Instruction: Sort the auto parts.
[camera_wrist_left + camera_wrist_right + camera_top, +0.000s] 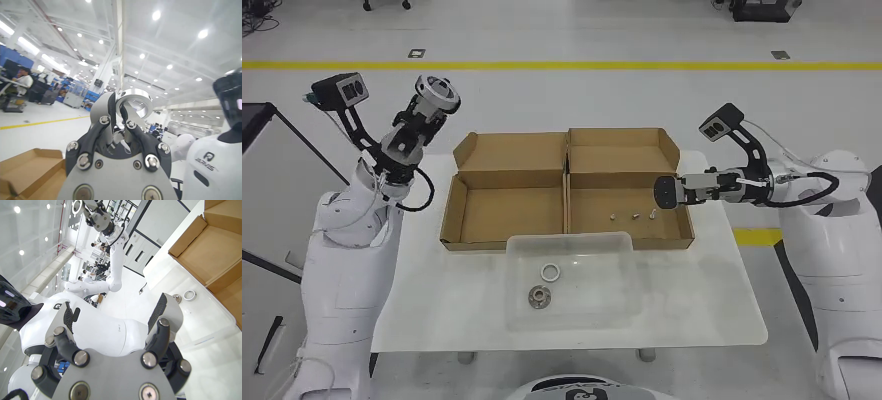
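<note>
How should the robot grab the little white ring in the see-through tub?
Probably from straight above: the white ring lies flat in the clear tub, whose walls block a sideways reach. Pinch its rim, one finger in the hole and one outside, away from the metal part.

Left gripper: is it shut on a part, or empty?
Shut on a part. The left gripper pinches the wall of a metal ring, with one finger outside it and one through its hole.
</note>
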`<state>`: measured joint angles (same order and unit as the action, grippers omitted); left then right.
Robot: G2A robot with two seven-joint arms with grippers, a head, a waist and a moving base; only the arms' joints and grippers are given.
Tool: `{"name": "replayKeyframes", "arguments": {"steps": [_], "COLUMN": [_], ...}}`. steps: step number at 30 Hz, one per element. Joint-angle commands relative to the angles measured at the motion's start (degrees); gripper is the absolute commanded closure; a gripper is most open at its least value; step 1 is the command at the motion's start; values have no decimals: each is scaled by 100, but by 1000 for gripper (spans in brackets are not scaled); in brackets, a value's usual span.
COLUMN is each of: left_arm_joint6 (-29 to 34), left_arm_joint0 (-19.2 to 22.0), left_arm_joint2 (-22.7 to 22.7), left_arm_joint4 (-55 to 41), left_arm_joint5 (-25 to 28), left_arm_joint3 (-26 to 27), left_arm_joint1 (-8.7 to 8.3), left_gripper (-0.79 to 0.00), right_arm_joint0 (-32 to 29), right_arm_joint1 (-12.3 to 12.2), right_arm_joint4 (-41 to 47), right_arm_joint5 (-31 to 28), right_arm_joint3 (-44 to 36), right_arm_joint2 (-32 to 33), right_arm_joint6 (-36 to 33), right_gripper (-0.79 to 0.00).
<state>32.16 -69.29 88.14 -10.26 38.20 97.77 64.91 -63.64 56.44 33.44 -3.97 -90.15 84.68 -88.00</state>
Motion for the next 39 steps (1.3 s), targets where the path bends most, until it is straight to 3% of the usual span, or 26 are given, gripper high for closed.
{"name": "replayKeyframes", "arguments": {"steps": [1,18,27,33,39], "left_arm_joint6": [10,483,1144,1549,1549], "left_arm_joint0": [75,-225,-63,188,188], "left_arm_joint2": [34,351,210,19,19], "left_arm_joint4": [621,3017,4284,4408,4408], "left_arm_joint5": [-236,-982,-1108,-1223,-1223], "left_arm_joint3": [-103,-3,-84,-302,-302], "left_arm_joint1": [-17,-197,-302,-338,-338], "left_gripper": [0,0,0,0,0], "right_arm_joint0": [0,0,0,0,0], "right_arm_joint1": [0,0,0,0,0], "right_arm_joint4": [0,0,0,0,0], "right_arm_joint5": [0,0,0,0,0], "right_arm_joint3": [0,0,0,0,0], "right_arm_joint2": [0,0,0,0,0], "right_arm_joint6": [0,0,0,0,0], "right_gripper": [-785,-785,-785,-785,-785]}}
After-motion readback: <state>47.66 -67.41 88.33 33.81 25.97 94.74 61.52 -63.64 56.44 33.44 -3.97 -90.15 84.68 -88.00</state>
